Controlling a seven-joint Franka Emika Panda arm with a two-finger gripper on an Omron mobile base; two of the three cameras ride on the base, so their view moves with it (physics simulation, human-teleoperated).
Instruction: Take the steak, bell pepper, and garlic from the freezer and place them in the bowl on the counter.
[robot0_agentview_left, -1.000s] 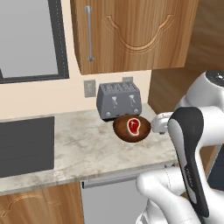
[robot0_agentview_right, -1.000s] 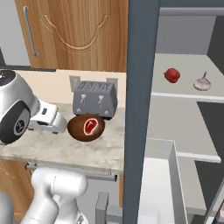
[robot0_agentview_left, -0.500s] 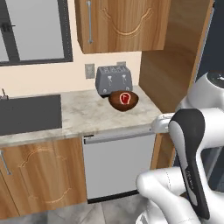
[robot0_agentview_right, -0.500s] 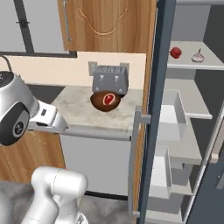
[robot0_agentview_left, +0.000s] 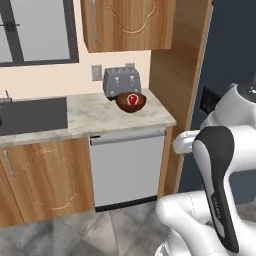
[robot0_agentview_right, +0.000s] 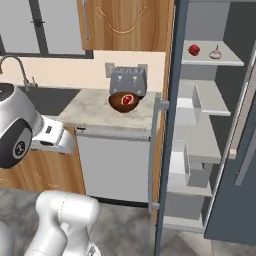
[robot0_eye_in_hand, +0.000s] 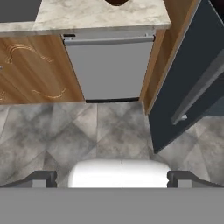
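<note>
One of three is done: the flat red steak with its white bone mark already lies in the round dark brown wooden bowl, which sits on the beige marbled bench just in front of the grey toaster. The rounded red bell pepper and the pale pointed garlic bulb wait side by side on an upper white shelf of the open dark blue-grey freezer. The end effector hangs over the floor, fingers spread wide, holding and touching nothing.

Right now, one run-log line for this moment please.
red steak: in brown wooden bowl | red bell pepper, pale garlic: freezer shelf | gripper: open, empty
</note>
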